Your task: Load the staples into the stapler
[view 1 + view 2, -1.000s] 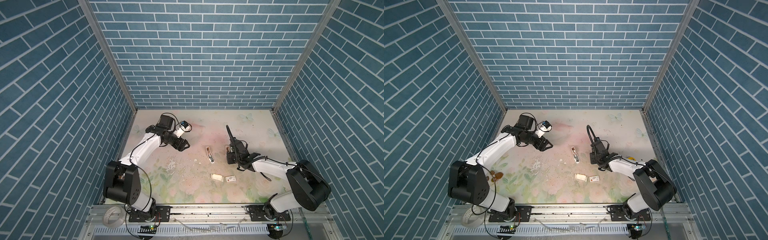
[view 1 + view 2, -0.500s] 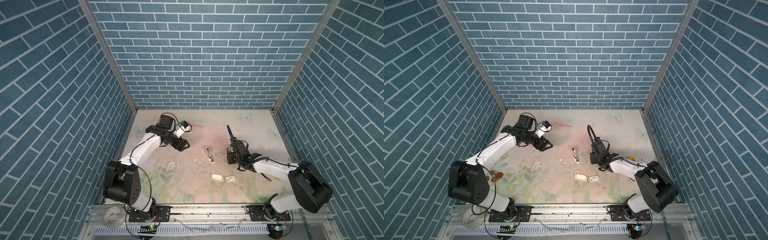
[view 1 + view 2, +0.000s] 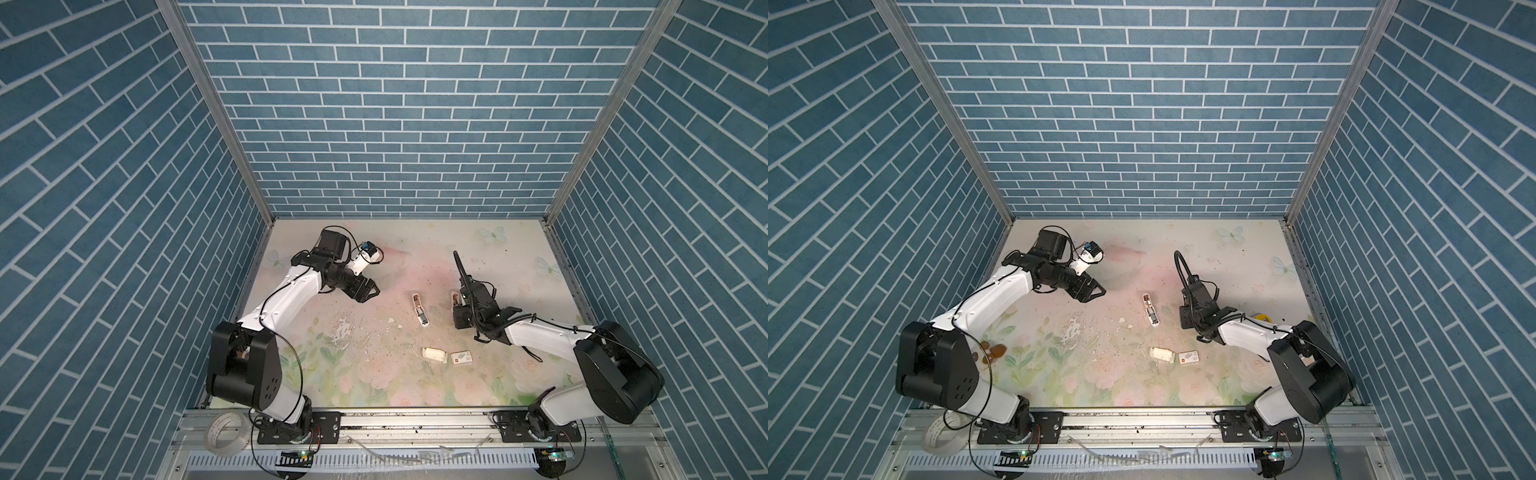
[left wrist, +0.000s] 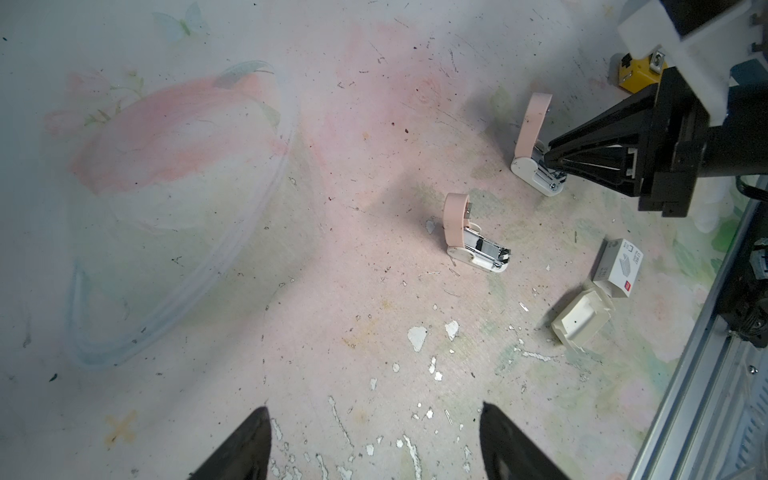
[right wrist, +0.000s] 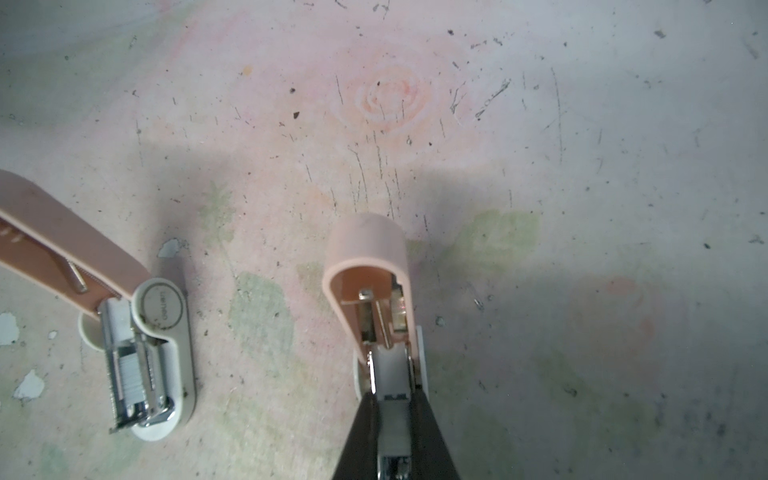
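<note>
A stapler [image 5: 368, 249] with a pink lid swung upright stands right of centre, also seen from the left wrist as the stapler [image 4: 530, 137]. My right gripper [image 5: 392, 397] is shut on a narrow silver staple strip at the stapler's channel, low at the table [image 3: 458, 309]. A second open pink stapler [image 3: 419, 312] lies at centre, and a ribbed silver strip that looks like staples [image 5: 126, 372] sits in its channel. The small white cardboard tray [image 4: 582, 326] lies nearer the front; I cannot make out staples in it. My left gripper [image 4: 376, 409] hangs open and empty at the back left [image 3: 371, 296].
A white sleeve with a red mark [image 4: 619, 266] lies beside the tray [image 3: 433, 354]. A yellow object [image 4: 636, 75] sits behind the right arm. Paint chips and loose bits litter the mat's middle [image 3: 345, 328]. A tape roll [image 3: 224, 432] rests on the front rail.
</note>
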### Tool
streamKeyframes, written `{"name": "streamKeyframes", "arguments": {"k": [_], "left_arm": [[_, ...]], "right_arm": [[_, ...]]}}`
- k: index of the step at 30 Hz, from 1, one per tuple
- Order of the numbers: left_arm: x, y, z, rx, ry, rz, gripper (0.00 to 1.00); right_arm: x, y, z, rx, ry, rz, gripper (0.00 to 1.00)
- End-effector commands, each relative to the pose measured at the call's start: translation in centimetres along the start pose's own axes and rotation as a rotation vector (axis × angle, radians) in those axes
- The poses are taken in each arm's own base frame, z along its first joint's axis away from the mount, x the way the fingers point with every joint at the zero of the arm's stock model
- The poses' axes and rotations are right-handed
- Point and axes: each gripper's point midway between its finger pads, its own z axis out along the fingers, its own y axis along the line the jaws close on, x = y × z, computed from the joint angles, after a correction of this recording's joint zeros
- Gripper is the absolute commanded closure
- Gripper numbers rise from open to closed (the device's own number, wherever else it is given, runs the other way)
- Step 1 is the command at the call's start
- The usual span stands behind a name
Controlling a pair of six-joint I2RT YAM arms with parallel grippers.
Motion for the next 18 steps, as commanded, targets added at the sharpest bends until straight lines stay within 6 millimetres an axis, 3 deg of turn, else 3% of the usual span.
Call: {"name": "streamKeyframes", "arguments": {"k": [1, 18], "left_arm": [[0.2, 0.2, 0.1, 0.009, 0.008, -0.012, 0.20], [0.3, 0.2, 0.1, 0.010, 0.010, -0.012, 0.20]], "right_arm": [[0.6, -0.1, 0.4, 0.005, 0.014, -0.008, 0.90], [-0.2, 0.4, -0.6, -0.016, -0.008, -0.009, 0.91]]}}
